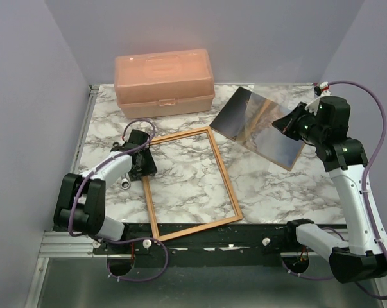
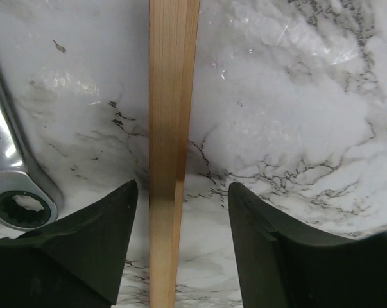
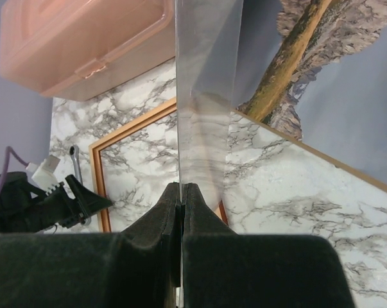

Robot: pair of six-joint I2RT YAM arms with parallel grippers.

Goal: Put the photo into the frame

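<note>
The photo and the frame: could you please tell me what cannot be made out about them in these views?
The photo: top view, the right gripper covers its right edge; right wrist view, cut off at the top and right edges.
The frame: left wrist view, only one rail shows, the rest cut off by the picture's edges.
The wrench: left wrist view, cut off by the left edge; its markings blurred.
</note>
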